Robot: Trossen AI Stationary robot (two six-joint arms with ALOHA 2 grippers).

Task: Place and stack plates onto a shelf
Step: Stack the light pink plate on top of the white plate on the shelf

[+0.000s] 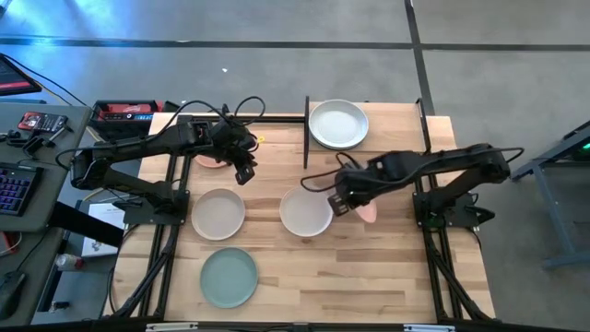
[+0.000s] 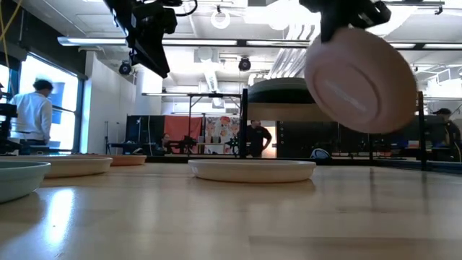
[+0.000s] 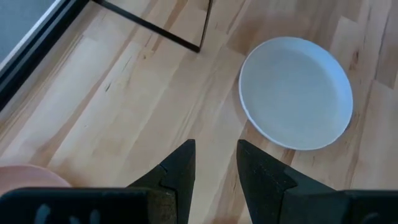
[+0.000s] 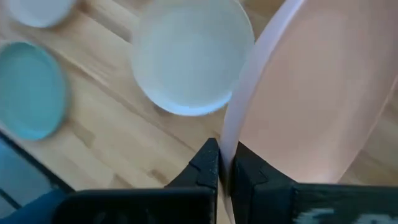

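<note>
My right gripper (image 1: 345, 200) hovers over the table's middle, shut on a salmon pink plate (image 2: 361, 72). Beside it a cream plate (image 1: 306, 212) lies flat on the table. Another cream plate (image 1: 218, 214) and a mint green plate (image 1: 229, 277) lie nearer the left and near edges. A pale plate (image 1: 338, 124) sits on the shelf (image 2: 289, 110) at the far side. My left gripper (image 3: 214, 165) is open above the table, near a second pink plate (image 1: 210, 162) that my left arm partly hides. My right gripper pinches the pink plate's rim (image 4: 229, 144) between its two fingers, one finger on each face. The plate is lifted clear of the table and stands steeply tilted, almost on edge, hanging below the fingers (image 2: 346, 18).
The shelf's black posts (image 1: 306, 129) and floor bar (image 3: 149, 25) stand on the far part of the table. Bare wood lies toward the near right corner. A keyboard and tools sit on a side desk to the left. People stand in the room beyond.
</note>
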